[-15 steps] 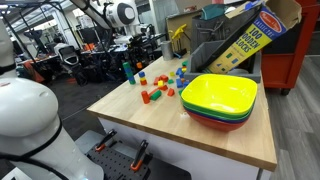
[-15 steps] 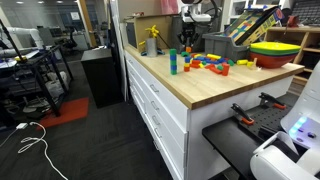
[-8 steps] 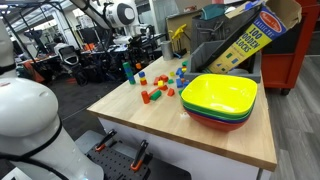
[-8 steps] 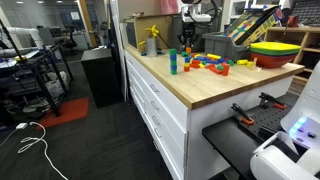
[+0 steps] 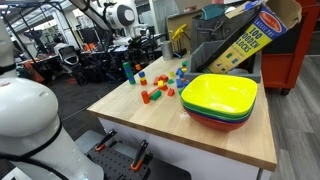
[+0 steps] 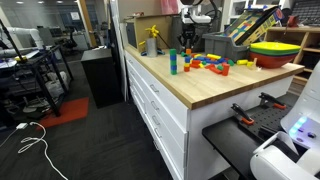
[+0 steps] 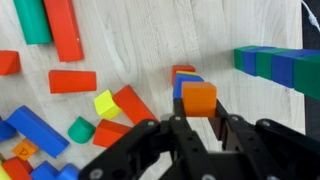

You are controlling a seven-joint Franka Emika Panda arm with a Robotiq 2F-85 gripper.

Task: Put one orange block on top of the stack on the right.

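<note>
We judge that we are at the placing step. In the wrist view, loose blocks (image 7: 72,81) lie scattered to the left on pale wood. At centre the gripper (image 7: 199,120) is clamped on the orange block (image 7: 198,97). That block sits just over the stack (image 7: 184,82), and the stack's blue cube, with a red-orange one beyond it, peeks out on the block's left side. Further right stands a green-and-blue tower of blocks (image 7: 275,65). We cannot tell whether the held block touches the stack yet. The next move, we think, calls for nudging it square over the top cube, lowering gently, then letting go without toppling the column. In an exterior view the wooden table (image 5: 220,140) carries the toys at mid-left and stacked bowls (image 5: 222,100) at right, with a cluttered lab behind.
</note>
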